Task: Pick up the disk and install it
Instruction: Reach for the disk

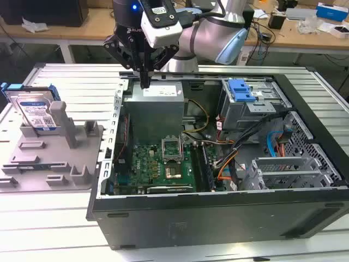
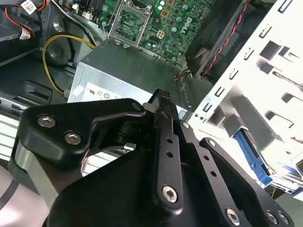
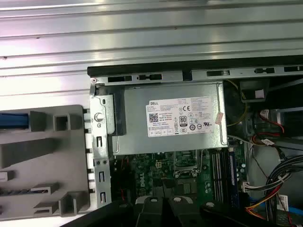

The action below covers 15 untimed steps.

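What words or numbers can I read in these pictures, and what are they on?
White label on the power supply box: "DELL" and "80"; most other print is too small to quote.
Label on the disk: print too small to read.
Markings on the motherboard: "DELL"; the rest too small to read.

Robotics workshop or lab, set up for computer assembly

An opened desktop computer case [image 1: 218, 218] is laid on a slatted metal table [image 1: 71, 76] beside a grey parts fixture [image 1: 49, 158]. A robot arm [image 1: 218, 38] is seen behind it, and cluttered wooden benches [image 1: 98, 24] are ranged along the back.
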Tool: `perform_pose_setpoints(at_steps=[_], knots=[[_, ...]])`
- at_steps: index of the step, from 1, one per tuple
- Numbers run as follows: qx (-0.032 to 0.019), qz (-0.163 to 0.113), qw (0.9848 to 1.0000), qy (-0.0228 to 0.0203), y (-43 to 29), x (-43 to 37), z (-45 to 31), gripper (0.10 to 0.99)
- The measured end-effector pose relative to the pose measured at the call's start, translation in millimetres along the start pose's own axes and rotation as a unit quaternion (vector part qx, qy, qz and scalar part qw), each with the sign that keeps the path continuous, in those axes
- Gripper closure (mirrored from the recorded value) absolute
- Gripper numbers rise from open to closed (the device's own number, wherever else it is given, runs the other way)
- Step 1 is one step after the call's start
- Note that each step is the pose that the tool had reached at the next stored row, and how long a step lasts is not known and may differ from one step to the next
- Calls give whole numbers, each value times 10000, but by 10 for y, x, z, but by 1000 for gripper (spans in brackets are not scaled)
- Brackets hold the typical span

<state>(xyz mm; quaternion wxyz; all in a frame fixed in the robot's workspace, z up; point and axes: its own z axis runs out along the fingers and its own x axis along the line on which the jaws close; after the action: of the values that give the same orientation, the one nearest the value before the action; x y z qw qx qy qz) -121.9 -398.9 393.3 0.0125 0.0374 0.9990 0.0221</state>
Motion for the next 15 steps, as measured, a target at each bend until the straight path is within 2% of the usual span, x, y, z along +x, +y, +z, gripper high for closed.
perform_pose_setpoints(at_steps=[6,8,12,14,15], knots=[[2,0,10000,1,0,0,0,980],[3,1,10000,2,7,44,0,980],[4,1,10000,10,101,308,7,980],[6,2,10000,29,119,460,11,980],[6,2,10000,34,122,504,12,980]])
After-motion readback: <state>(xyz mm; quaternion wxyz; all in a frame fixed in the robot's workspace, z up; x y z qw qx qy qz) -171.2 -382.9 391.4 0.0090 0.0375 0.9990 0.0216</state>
